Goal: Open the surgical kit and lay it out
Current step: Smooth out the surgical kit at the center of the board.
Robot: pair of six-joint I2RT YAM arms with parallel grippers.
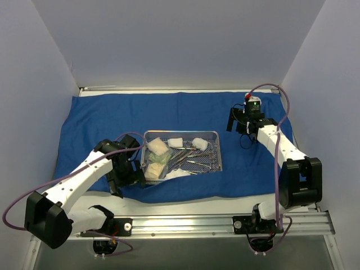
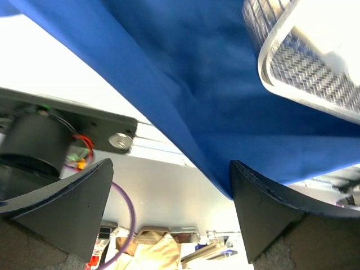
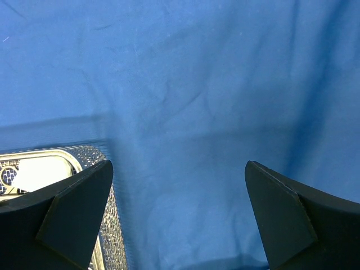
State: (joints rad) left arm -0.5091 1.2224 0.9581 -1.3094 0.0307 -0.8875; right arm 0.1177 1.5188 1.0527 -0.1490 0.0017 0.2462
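Holding gauze pads [image 1: 175, 142] and instruments [image 1: 194, 162], the mesh tray [image 1: 220, 153] lies on blue drape [image 1: 101, 118]; left tool [image 2: 170, 166] and right tool [image 3: 178, 164] spread.

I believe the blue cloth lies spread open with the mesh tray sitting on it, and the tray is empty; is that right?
Not quite: the blue cloth is spread open and the mesh tray sits on it, but the tray is not empty. The top external view shows white gauze pads and steel instruments inside it.
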